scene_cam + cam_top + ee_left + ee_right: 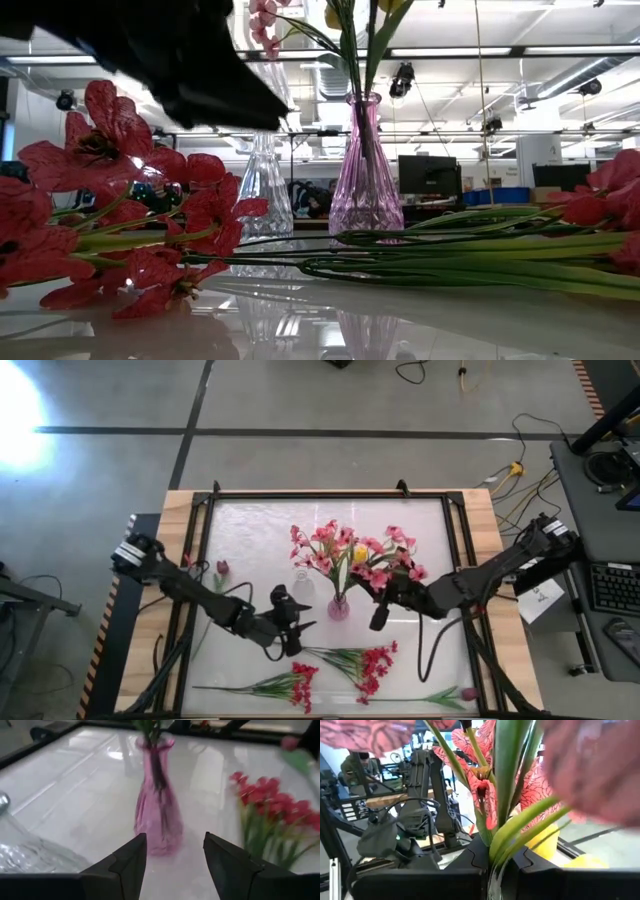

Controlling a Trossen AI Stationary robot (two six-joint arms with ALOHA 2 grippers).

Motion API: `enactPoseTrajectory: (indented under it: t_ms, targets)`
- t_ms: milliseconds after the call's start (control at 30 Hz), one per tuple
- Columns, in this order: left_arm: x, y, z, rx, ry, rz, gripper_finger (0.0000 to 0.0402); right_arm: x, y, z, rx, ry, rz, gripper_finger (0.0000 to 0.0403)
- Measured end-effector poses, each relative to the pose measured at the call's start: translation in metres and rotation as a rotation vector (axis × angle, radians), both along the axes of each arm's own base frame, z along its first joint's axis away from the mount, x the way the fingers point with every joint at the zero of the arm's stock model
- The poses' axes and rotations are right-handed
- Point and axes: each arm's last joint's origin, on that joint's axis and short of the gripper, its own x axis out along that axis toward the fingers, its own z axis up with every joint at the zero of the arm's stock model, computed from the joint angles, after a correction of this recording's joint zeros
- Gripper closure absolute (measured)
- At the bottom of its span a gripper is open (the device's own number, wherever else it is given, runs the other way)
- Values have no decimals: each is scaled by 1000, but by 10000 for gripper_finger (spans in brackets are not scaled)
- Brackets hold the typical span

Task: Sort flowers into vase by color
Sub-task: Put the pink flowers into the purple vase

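A pink glass vase (339, 607) (365, 180) (157, 815) stands mid-table with pink flowers (330, 545) and a yellow blossom (360, 552) in it. To its left stands a clear glass vase (302, 588) (265, 185). Two dark-red sprays (300, 682) (368, 665) (120, 200) lie flat near the table's near edge. My right gripper (378, 618) (500, 865) hovers just right of the pink vase, shut on a pink spray (392, 565). My left gripper (292, 640) (175, 850) is open, left of and nearer than the pink vase, pointing at it and touching nothing. My right gripper pinches the pink spray's green stems and leaves (502, 845) between its two fingers (470, 855). The blossoms (485, 785) stand out beyond the fingertips, close beside those in the pink vase. The spray is lifted off the table. Where its lower stem end sits is hidden.
A black frame (205, 560) borders the white tabletop. A single dark-pink flower (221, 569) lies by the left edge and another (465, 693) at the near right corner. A desk with a keyboard (610, 585) stands right of the table.
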Motion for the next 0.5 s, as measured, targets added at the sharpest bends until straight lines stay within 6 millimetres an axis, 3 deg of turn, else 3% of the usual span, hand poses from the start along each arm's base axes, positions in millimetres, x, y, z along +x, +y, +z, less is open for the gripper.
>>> enactPoseTrajectory:
  t_ms: [200,500]
  targets:
    - [21,10,-19,-23,37,23,232,2,-3,-14,5,30,-11,390]
    - [57,9,-43,30,72,91,233,0,-5,-33,-33,85,-5,390]
